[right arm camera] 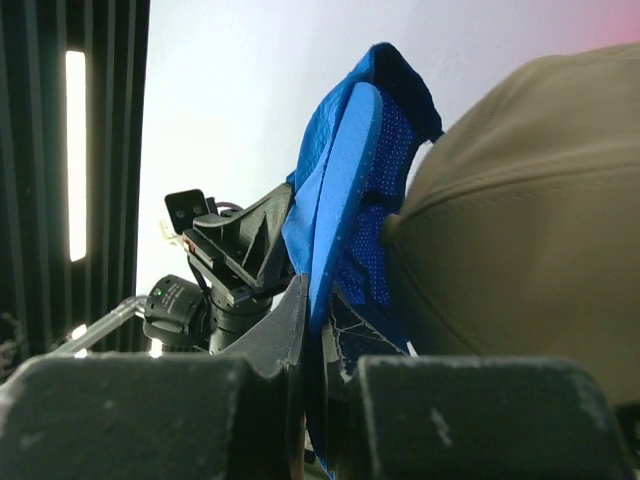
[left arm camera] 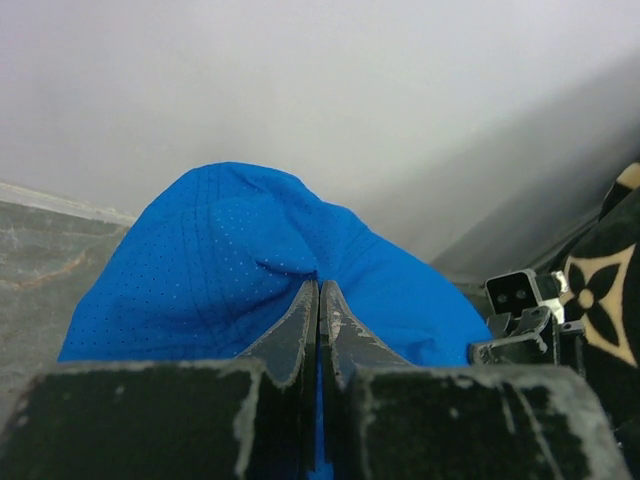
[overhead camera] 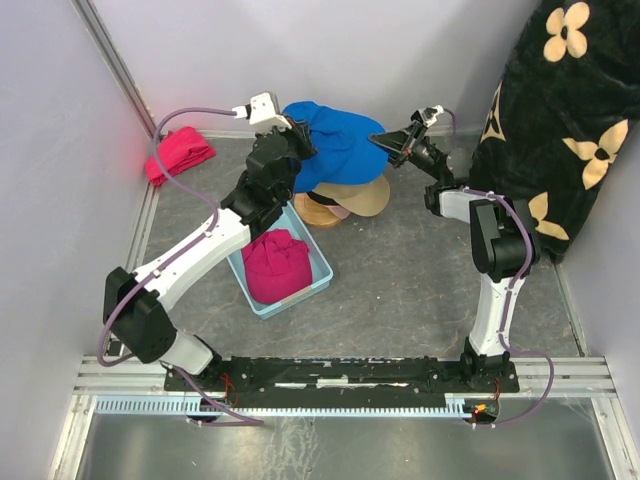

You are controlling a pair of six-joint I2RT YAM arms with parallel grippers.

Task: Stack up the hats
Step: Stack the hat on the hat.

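1. Left gripper: jaws pressed together on a fold of the blue cap, pinching its crown from the left
2. Right gripper: jaws clamped on the edge of the same cap's brim, from the right
3. Blue cap, one: held up between the two grippers at the back middle of the table. It hangs over the tan cap, and contact between the two cannot be told
4. Tan cap, one: directly below the blue cap, with its brim showing toward the near right. It tops a small pile whose lower layers cannot be counted
5. Magenta cap, one: lying inside the pale blue bin, just beside the left arm and right next to the pile
6. Bundle, one, red-pink: on the table at the back left corner
7. Blanket, one, black with cream flowers: standing along the right side
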